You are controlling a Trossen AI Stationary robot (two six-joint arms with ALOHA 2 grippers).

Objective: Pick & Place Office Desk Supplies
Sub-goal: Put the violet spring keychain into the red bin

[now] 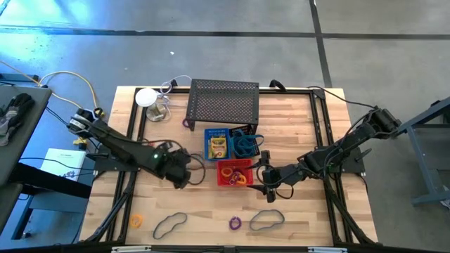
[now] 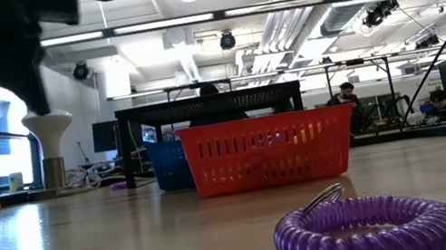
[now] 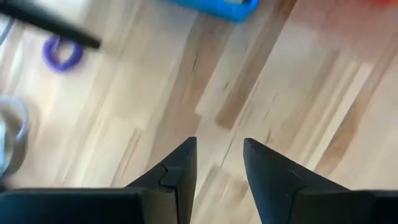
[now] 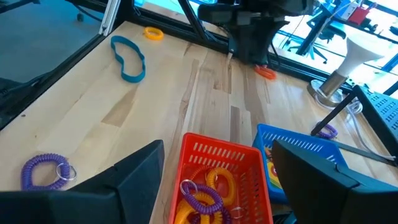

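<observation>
Right gripper (image 1: 267, 184) beside and well above red slotted plastic bin (image 1: 234, 172), fingers spread wide, nothing between them. Left gripper (image 1: 184, 171) on the bin's other side, fingers (image 3: 177, 177) parted over bare wooden table (image 3: 124, 137), holding nothing.

Red bin already holding orange, yellow and purple coiled rings. Blue plastic bin (image 1: 217, 143) holding a little yellow printed box (image 1: 218, 146).

Loose on the table: purple coiled ring (image 1: 235, 223), 2 dark bluish looped cords (image 1: 267, 220) and (image 1: 169, 223), orange ring (image 1: 136, 221) near the left front corner.

Risks:
- Right gripper well above the bin; a sideways swing once lowered likely shoves or tips the bin.
- Cords thin and flat; likely pinch miss or slip.
- Both arms crowding the bin; possible clash.
</observation>
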